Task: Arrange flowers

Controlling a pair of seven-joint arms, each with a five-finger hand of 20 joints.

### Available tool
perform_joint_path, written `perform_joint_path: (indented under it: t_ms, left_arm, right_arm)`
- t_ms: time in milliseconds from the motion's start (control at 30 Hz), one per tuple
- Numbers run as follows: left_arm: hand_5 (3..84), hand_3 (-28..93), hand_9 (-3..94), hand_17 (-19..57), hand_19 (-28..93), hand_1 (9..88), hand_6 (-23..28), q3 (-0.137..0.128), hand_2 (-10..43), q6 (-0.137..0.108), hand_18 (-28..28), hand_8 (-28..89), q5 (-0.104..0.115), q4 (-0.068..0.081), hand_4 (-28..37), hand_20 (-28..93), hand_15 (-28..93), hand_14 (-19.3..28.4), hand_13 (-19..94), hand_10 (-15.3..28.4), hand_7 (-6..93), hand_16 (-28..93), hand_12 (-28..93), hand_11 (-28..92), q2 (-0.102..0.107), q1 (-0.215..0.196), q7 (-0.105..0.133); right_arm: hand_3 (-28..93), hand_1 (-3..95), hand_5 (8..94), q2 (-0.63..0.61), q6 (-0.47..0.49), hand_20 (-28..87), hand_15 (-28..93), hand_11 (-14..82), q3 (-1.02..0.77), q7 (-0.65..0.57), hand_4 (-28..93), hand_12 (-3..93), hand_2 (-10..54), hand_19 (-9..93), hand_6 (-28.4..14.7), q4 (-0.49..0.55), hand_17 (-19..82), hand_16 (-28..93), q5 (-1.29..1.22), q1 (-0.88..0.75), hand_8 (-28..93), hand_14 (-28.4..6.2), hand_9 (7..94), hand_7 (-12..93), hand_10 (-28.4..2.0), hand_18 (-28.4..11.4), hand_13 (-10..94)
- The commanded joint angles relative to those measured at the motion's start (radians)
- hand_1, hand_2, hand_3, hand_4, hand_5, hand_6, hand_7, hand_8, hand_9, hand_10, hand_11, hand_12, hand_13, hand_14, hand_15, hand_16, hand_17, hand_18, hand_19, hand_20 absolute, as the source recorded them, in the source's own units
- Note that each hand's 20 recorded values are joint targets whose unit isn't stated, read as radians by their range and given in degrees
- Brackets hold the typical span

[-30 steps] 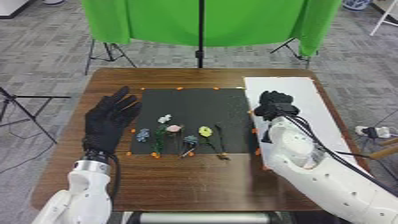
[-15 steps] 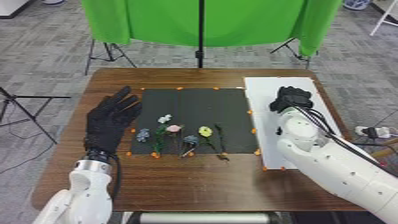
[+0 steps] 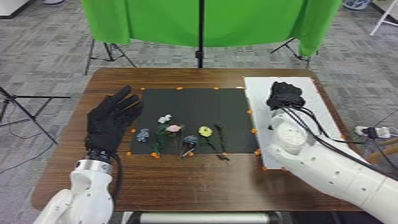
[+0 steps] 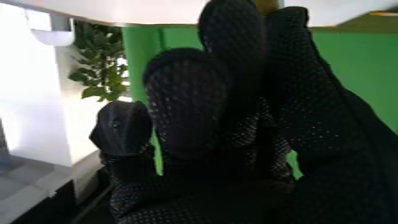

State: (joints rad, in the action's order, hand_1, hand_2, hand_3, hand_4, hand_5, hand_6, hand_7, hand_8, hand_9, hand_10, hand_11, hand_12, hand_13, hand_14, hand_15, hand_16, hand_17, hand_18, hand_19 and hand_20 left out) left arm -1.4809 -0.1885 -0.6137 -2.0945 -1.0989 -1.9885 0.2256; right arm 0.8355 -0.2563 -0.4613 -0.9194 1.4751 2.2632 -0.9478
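In the head view, my right hand (image 3: 285, 95) is over the white sheet (image 3: 318, 117), right of the flowers, its fingers relaxed. The right wrist view has the same hand (image 4: 209, 120) with loosely bent fingers and nothing visibly held. My left hand (image 3: 109, 117) is held open above the table at the black mat's left edge. On the lower part of the black mat (image 3: 200, 102) are a white flower (image 3: 164, 119), a pink flower (image 3: 173, 128), a yellow flower (image 3: 205, 131), a blue flower (image 3: 143, 134) and a grey-blue flower (image 3: 190, 139). A dark stem (image 3: 220, 137) lies right of the yellow one.
Orange markers line the mat and sheet on the brown table (image 3: 204, 185). Behind the table stands a green backdrop (image 3: 160, 22) on black stands. A leafy plant (image 4: 99, 60) and the green backdrop (image 4: 355, 62) are in the right wrist view.
My right hand has moved from the white sheet's left side rightward and slightly away from the robot, turning on the way. My left hand and the flowers have stayed in place.
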Motion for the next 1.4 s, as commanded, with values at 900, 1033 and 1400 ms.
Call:
perform_joint_path:
  t_ms: [900, 1033, 1400]
  left_arm:
    - [41.8, 79, 36.6, -7.4, 57, 22.9, 11.4, -0.033, 9.1, 0.022, 25.6, -9, -0.029, 0.005, -28.1, 19, 49, 26.8, 27, 20.3, 11.7, -10, 10, 27, -0.044, -0.018, -0.05]
    - [41.9, 79, 36.6, -7.4, 57, 23.0, 11.4, -0.03, 9.1, 0.018, 25.5, -9, -0.028, 0.003, -28.0, 18, 49, 26.7, 26, 20.3, 11.7, -10, 10, 26, -0.042, -0.025, -0.048]
    - [42.1, 79, 36.5, -7.6, 57, 22.6, 10.9, -0.044, 9.1, 0.043, 25.5, -9, -0.037, 0.031, -28.2, 18, 49, 26.7, 26, 20.2, 11.4, -10, 10, 26, -0.06, -0.033, -0.065]
  right_arm:
    - [77, 33.5, 76.2, -0.005, 0.277, 56, 74, 34.6, -0.373, 0.292, -28, 19.3, -9.5, 93, 0.4, 0.521, 29, 18, 0.065, -0.519, -11, -10.1, 86.5, 16, -10.3, -27.0, 72]
    - [77, 30.0, 75.2, -0.013, 0.256, 57, 76, 36.9, -0.395, 0.291, -28, 19.4, -9.5, 93, -0.5, 0.543, 28, 18, 0.033, -0.539, -12, -11.1, 85.6, 15, -10.7, -27.6, 70]
    - [78, 25.0, 68.4, 0.018, -0.089, 52, 69, 29.5, -0.675, 0.464, -28, 16.3, -2.8, 85, -1.3, 0.585, 23, 13, -0.583, -0.665, -12, -13.7, 75.6, 15, -15.6, -25.0, 62]
